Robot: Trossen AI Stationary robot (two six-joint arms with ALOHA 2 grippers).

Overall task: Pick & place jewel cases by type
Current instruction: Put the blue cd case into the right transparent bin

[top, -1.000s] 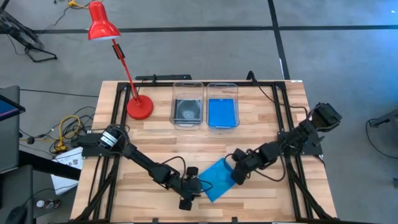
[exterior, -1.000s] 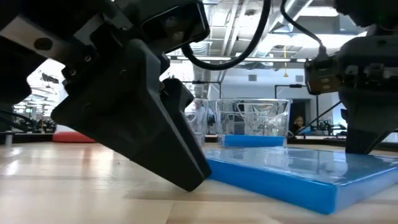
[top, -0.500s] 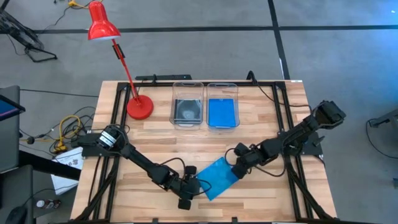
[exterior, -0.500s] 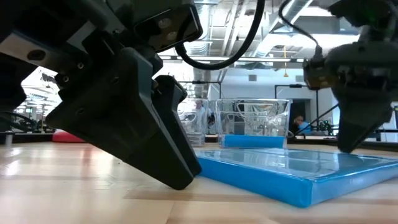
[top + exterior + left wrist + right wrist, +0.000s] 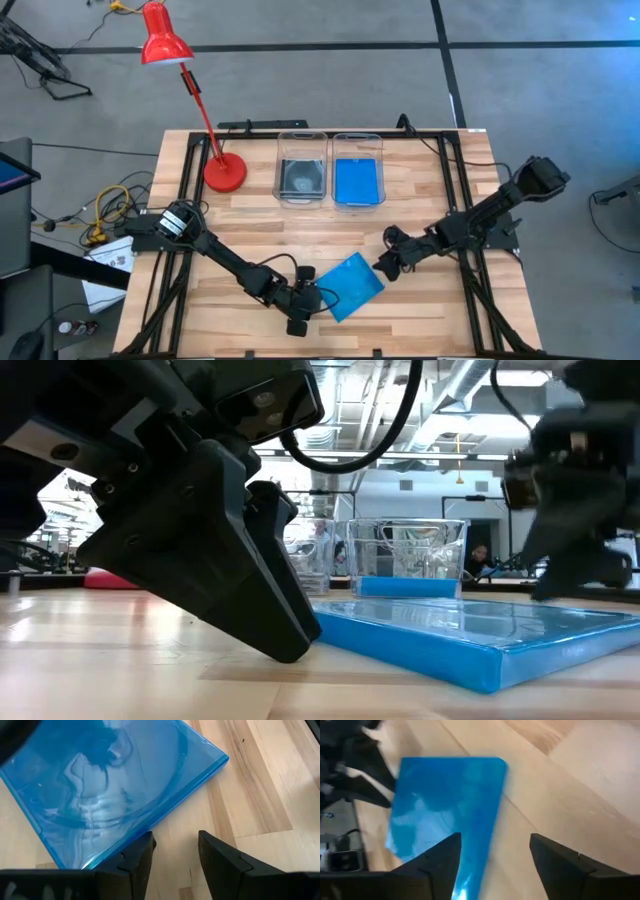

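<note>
One blue jewel case (image 5: 349,285) lies flat on the desk (image 5: 420,210) at the lower centre of the high view. We see the left end effector (image 5: 312,299) just beside its left corner, fingers parted narrowly and empty. We see the right end effector (image 5: 388,264) just off its right edge, spread wide, holding nothing.

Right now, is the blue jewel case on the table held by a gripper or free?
Free. The blue jewel case lies flat on the table; the left gripper and right gripper are open beside it.
</note>
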